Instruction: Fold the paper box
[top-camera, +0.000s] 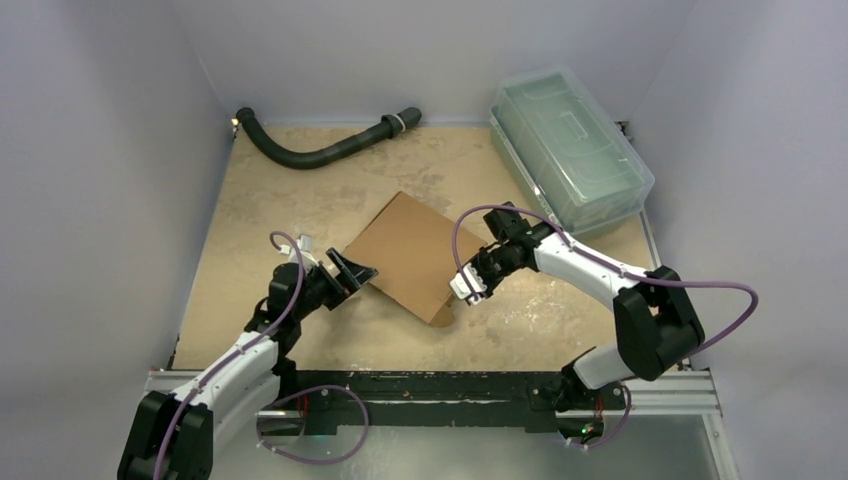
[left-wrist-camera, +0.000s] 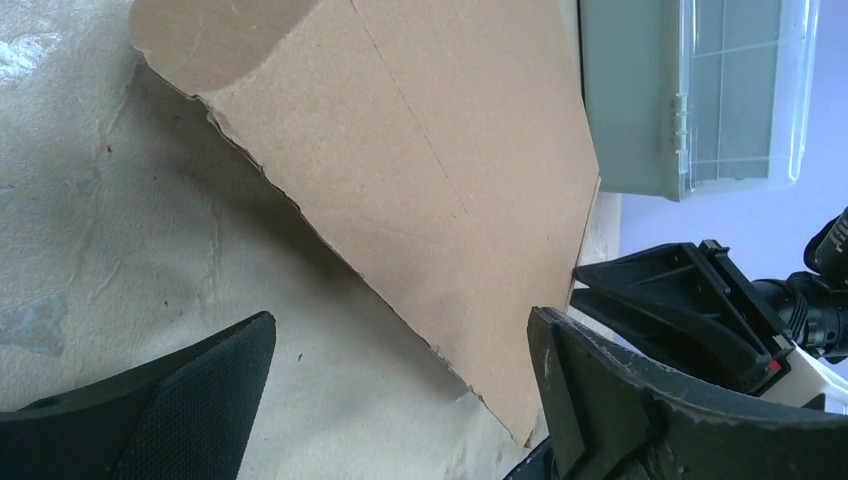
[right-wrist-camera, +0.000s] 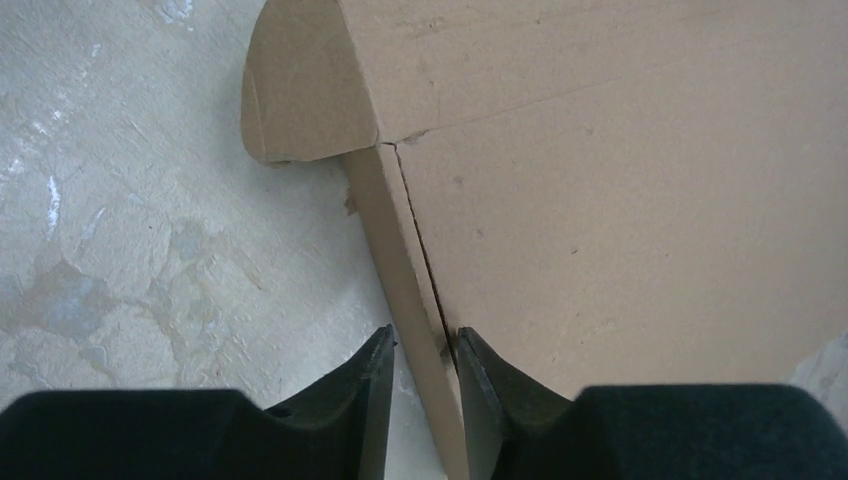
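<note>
Brown cardboard, the paper box (top-camera: 412, 250) lies on the table (top-camera: 300, 190) between the arms — right gripper (right-wrist-camera: 424, 350) nipped on its narrow edge flap, left gripper (top-camera: 352, 270) gaping at the opposite corner — so the flap should rise squarely along its crease.

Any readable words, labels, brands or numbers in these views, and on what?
None readable. The plain brown corrugated cardboard box is unprinted; the clear greenish plastic lidded bin and the black ribbed hose show no label or lettering.
</note>
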